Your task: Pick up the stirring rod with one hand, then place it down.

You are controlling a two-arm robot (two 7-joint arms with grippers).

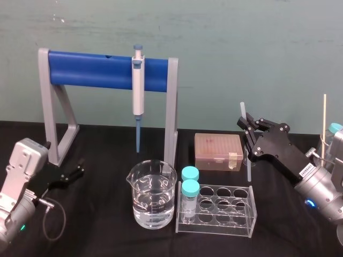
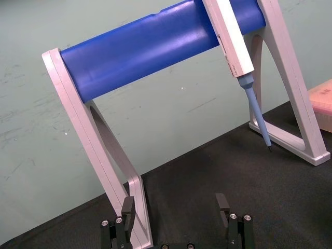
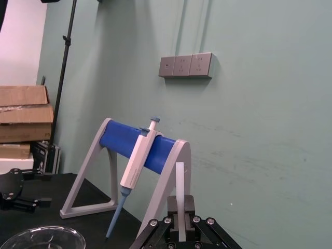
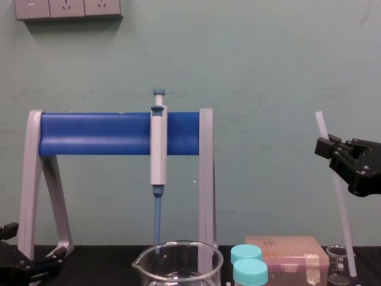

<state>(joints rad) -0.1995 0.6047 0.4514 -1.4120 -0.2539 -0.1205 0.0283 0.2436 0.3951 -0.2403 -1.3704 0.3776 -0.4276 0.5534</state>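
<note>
Your right gripper [image 4: 324, 148], at the right edge of the chest view, clenches the stirring rod [image 4: 338, 202] near-upright. Its lower end hangs in front of the small beaker [image 4: 339, 265], lower right. Left gripper [image 1: 75, 172] idle at lower left, fingers apart.

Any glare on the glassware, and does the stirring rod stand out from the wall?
Head view: bright highlights on the beaker hide nothing; left gripper parked at left. Chest view: the stirring rod, clamped in the right gripper, shows pale but distinct against the wall.
</note>
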